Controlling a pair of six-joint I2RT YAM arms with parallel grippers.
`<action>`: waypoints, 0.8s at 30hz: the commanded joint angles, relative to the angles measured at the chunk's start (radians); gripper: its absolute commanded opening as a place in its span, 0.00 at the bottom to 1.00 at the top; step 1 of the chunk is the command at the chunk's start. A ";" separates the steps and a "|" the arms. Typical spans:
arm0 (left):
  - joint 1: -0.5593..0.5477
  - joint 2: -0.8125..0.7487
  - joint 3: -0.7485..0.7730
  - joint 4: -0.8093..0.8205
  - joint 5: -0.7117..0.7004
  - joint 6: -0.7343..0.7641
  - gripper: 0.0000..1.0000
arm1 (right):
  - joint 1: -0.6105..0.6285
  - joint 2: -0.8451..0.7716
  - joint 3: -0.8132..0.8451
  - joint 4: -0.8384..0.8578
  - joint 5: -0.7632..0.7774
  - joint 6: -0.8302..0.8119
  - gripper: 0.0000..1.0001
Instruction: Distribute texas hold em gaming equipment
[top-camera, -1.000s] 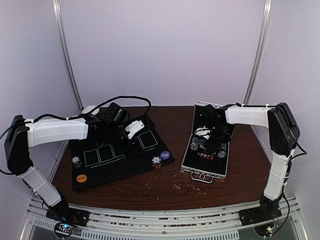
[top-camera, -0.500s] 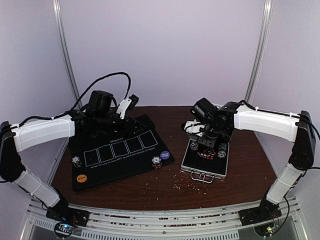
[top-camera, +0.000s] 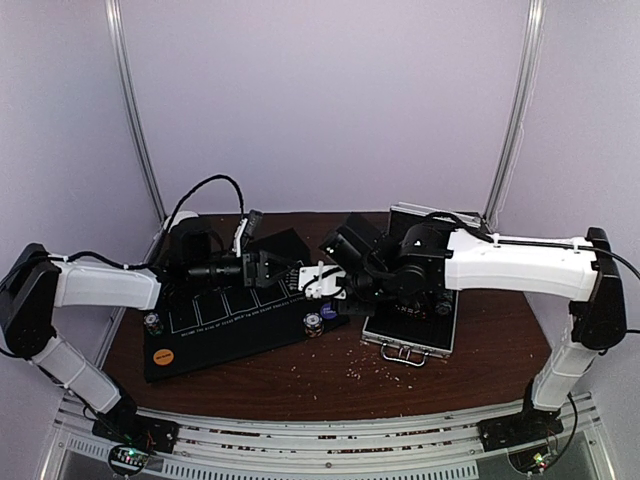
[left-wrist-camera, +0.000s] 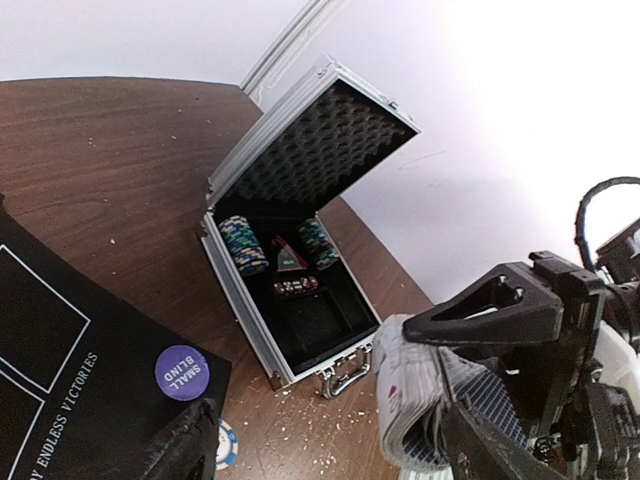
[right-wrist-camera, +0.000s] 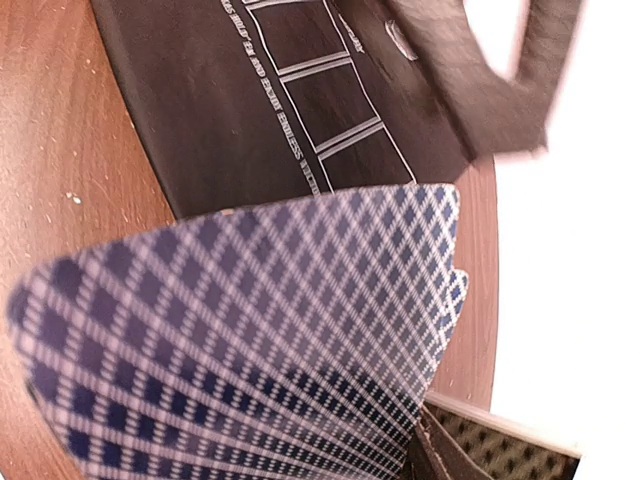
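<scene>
Cards: deck of playing cards with blue-and-white checked backs (right-wrist-camera: 250, 350), loosely fanned, pinched in the right gripper (top-camera: 322, 282), centre of the top view.
Chips: small upright stacks of striped poker chips in the top view; left stack (top-camera: 152, 323) at lower left, middle stack (top-camera: 313, 323) at centre.
Discs: round purple "SMALL BLIND" button disc (left-wrist-camera: 182, 372), flat, lower left of the left wrist view; round orange button disc (top-camera: 160, 354), flat, lower left of the top view.
</scene>
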 joint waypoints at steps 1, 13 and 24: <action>0.002 0.010 -0.043 0.278 0.093 -0.115 0.83 | 0.011 0.042 0.048 0.031 0.010 -0.052 0.45; 0.002 0.092 -0.048 0.260 0.082 -0.114 0.85 | 0.020 0.085 0.074 0.050 -0.010 -0.066 0.45; -0.032 0.132 0.000 0.175 0.118 -0.016 0.81 | 0.021 0.098 0.082 0.083 -0.010 -0.084 0.45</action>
